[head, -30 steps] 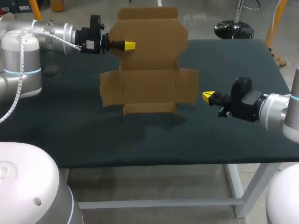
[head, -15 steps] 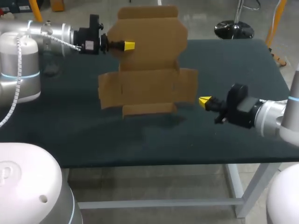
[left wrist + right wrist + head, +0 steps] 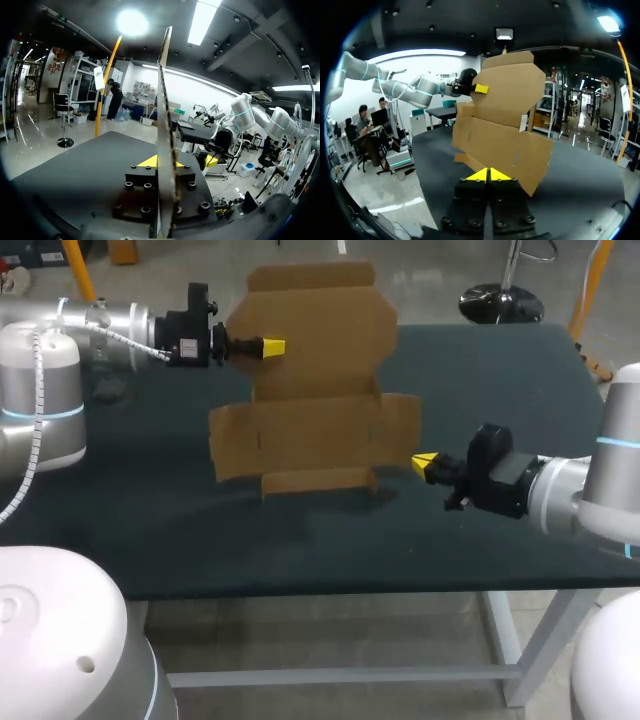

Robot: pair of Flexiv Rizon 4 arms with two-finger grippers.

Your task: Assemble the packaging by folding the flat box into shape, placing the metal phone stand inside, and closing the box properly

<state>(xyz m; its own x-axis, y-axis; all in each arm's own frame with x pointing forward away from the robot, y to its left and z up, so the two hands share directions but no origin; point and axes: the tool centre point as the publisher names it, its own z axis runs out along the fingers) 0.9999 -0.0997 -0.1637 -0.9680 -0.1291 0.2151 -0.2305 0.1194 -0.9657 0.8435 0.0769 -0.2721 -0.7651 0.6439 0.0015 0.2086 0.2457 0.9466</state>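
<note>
Box (image 3: pixel 315 390) is flat and unfolded: a brown cardboard sheet with its flaps spread, standing upright over the middle of the table (image 3: pixel 150 510). Your left gripper (image 3: pixel 272 346) comes in from the left and grips the sheet by the left edge of its upper panel. In your left wrist view the box (image 3: pixel 164 100) shows edge-on, a thin line running up between the fingers (image 3: pixel 146 161). One yellow tip presses on each face, so the left gripper (image 3: pixel 162 161) is clamped on the cardboard.

You cannot tell from these views whether the lowest flap touches the table or hangs just above it.

Your right gripper (image 3: pixel 424 463) sits low over the table, just beside the box's lower right flap and pointing at it, but apart from it. In your right wrist view its two yellow tips meet with nothing between them, so the right gripper (image 3: pixel 488 175) is closed and empty. The box (image 3: pixel 495 115) rises just ahead of it, tilted slightly, with the left gripper (image 3: pixel 481 89) at its upper panel.
</note>
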